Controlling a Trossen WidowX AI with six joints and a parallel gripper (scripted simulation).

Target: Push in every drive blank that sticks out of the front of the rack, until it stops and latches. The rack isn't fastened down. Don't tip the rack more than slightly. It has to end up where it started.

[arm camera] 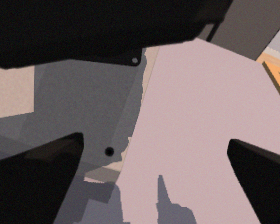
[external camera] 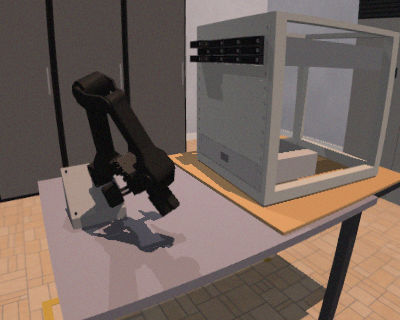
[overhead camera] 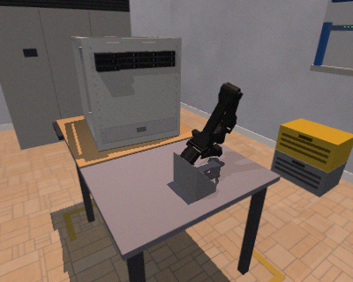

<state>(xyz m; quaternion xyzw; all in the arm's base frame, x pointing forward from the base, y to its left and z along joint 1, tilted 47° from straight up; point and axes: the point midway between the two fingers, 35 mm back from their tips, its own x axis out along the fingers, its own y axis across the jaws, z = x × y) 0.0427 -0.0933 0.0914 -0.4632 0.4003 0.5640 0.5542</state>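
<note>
The grey rack (overhead camera: 136,101) (external camera: 232,110) stands upright on an orange-edged board. Three rows of black drive blanks (overhead camera: 136,61) (external camera: 237,51) cross its upper front. In the exterior view, an upper blank (external camera: 193,44) and a lower blank (external camera: 193,58) jut past the front's far edge, at the left end as seen from the top view. How far any others stick out cannot be told. My gripper (arm camera: 157,143) is open and empty, low over the table near the arm's base, well away from and below the blanks.
A grey angled plate (overhead camera: 192,181) (external camera: 89,197) stands by the arm on the table (overhead camera: 134,198) (external camera: 227,225). The rack rests on the board (overhead camera: 68,141) (external camera: 297,215). A light block (external camera: 297,165) sits inside the rack. Yellow and grey crates (overhead camera: 312,143) are on the floor at the right.
</note>
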